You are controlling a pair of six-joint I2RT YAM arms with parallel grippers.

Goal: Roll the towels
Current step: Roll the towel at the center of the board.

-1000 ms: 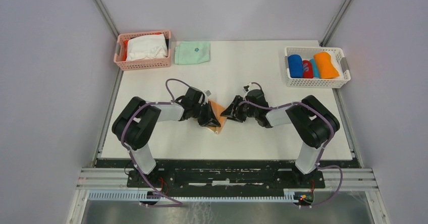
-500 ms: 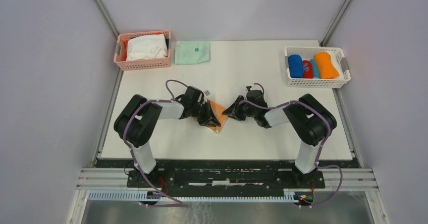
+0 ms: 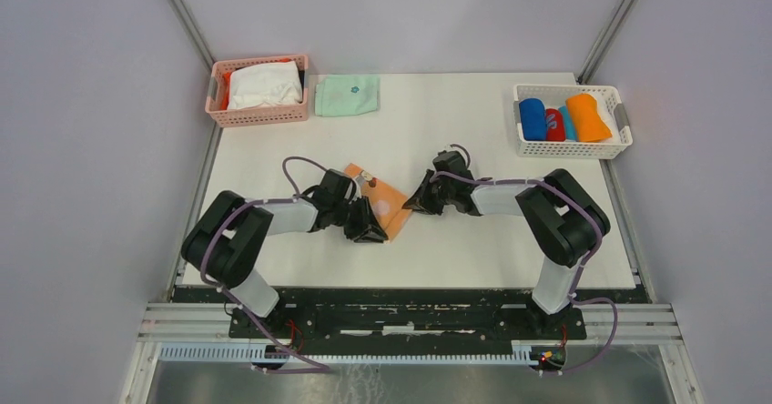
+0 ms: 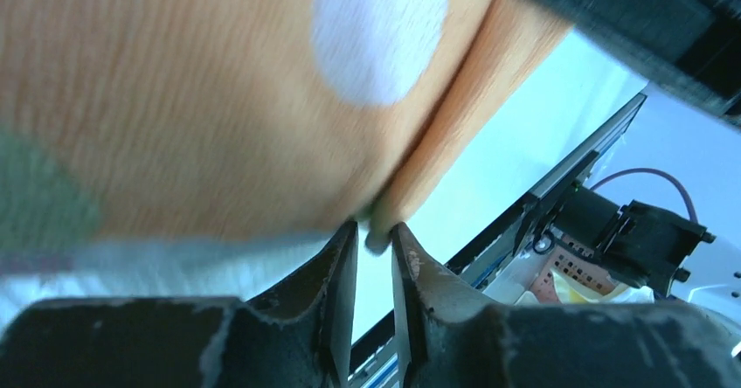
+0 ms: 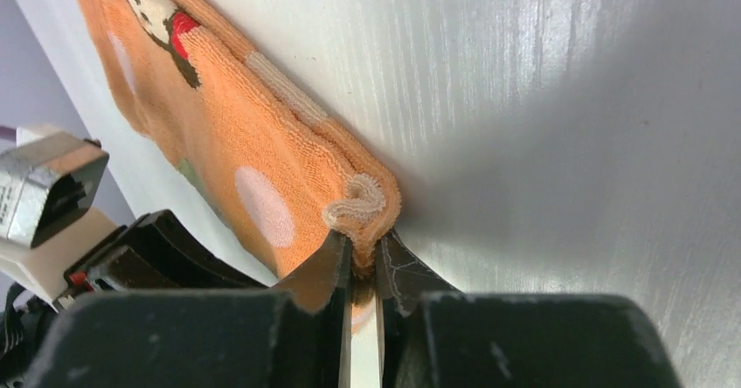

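Left claw (image 4: 374, 235) is slightly open; right claw (image 5: 365, 252), closed tight on a towel (image 5: 262, 156) corner, grips shallowly; tension may pull it free.

Peach towel (image 5: 262, 156): orange-peach ground with white dots, one pale ribbed stripe, and a small figure in red, dark brown and cream. A grey-green patch shows in the left wrist view.
Desk (image 3: 455, 140): white.
Left gripper (image 4: 374, 235) and right gripper (image 5: 365, 248): black. Cables (image 3: 296, 163): purple.
Mint-green cloth (image 3: 347, 95): pale mint, darker green emblem at centre.
Pink basket (image 3: 259, 117): salmon pink, with a white cloth (image 3: 264, 85) inside.
White basket (image 3: 572, 149): holds a royal blue towel (image 3: 533, 119), a red roll (image 3: 554, 125), a light blue roll (image 3: 567, 122) and a bright orange towel (image 3: 589, 117).
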